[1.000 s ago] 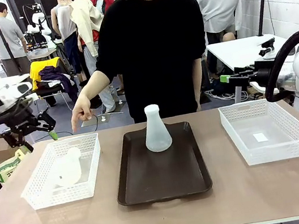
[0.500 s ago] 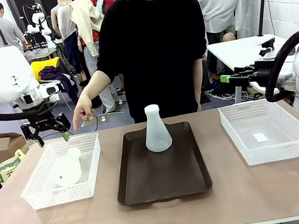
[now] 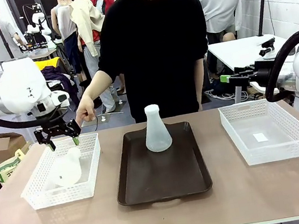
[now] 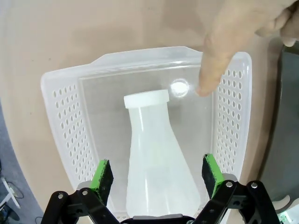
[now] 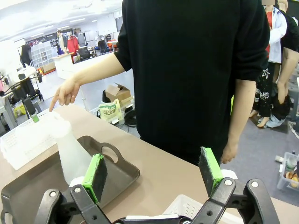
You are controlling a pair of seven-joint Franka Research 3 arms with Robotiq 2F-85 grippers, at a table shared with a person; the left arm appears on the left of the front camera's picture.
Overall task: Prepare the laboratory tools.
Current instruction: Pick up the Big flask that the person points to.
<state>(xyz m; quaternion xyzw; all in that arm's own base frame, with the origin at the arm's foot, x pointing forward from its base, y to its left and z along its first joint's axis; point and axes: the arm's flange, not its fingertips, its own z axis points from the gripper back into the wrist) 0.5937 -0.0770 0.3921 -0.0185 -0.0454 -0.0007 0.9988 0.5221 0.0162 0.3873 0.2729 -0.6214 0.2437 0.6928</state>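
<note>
Two flasks: the upright flask (image 3: 156, 129) stands on the tray (image 3: 161, 184), likely already set out; the lying flask (image 3: 68, 167) rests on its side in the left basket (image 3: 42, 190).
Left claw (image 3: 59, 136): wide, empty, poised above the lying flask, which is framed between its pads, neck pointing away.
Person's hand (image 3: 84, 108): points into that basket, seemingly marking the pick.
Right claw (image 5: 153, 173): wide, empty, well apart from both flasks.

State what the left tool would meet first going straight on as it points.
Probably the flask lying in the left basket, centred between the left tool's open jaws; depth is unclear.
</note>
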